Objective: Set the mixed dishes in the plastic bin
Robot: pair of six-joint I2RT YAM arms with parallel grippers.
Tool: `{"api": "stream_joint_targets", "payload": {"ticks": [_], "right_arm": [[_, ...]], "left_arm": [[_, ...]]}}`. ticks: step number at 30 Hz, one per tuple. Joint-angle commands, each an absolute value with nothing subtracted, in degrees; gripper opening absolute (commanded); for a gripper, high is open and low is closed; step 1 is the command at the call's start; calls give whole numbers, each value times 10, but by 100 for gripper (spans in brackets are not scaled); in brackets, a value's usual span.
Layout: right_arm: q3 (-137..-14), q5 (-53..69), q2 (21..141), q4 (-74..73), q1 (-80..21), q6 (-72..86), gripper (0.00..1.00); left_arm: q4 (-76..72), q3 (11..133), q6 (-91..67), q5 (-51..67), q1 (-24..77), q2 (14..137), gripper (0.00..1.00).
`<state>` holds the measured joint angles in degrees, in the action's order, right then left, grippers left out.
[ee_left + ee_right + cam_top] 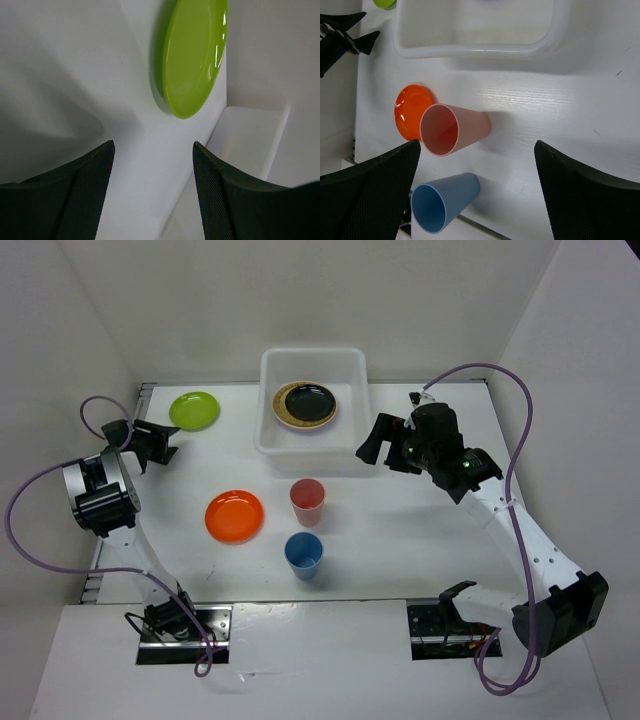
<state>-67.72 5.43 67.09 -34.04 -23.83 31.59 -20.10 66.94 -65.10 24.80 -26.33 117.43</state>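
Black plate [308, 400] in plastic bin [312, 441], visible overhead only

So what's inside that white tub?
In the plastic bin a black plate sits on a woven bamboo plate. The black one covers its middle, and anything underneath the stack is hidden.

The lime plate [192, 55] is glossy, smooth plastic with bright highlights; the orange plate [234, 516] and black plate [306, 400] shine likewise. The bamboo plate [279, 408] is woven. The bin [470, 50] is smooth, milky translucent plastic. The pink cup [465, 130] and blue cup [447, 200] look satin plastic. The white surface [545, 100] is matt with faint grain. The left hand [153, 145] has matt black fingers [85, 195], finely cross-hatched.
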Motion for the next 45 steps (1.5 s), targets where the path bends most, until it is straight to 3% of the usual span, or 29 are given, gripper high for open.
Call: {"api": "stream_joint_targets", "payload": {"ticks": [1,20,29,39,45], "right_arm": [[-698,58,667,-327,-236,305,99],[-698,58,662,-332,-236,316,99],[-709,58,672,-337,-236,316,99],[-715,53,678,-337,-236,316,99],[-715,53,678,-337,-236,316,99]], "left_arm": [[-230,711,-657,257,-265,1200,71],[-201,812,-644,263,-260,1289,71],[-178,864,-645,250,-243,1318,64],[-127,896,-627,227,-232,1334,44],[-104,921,-615,227,-232,1345,20]]}}
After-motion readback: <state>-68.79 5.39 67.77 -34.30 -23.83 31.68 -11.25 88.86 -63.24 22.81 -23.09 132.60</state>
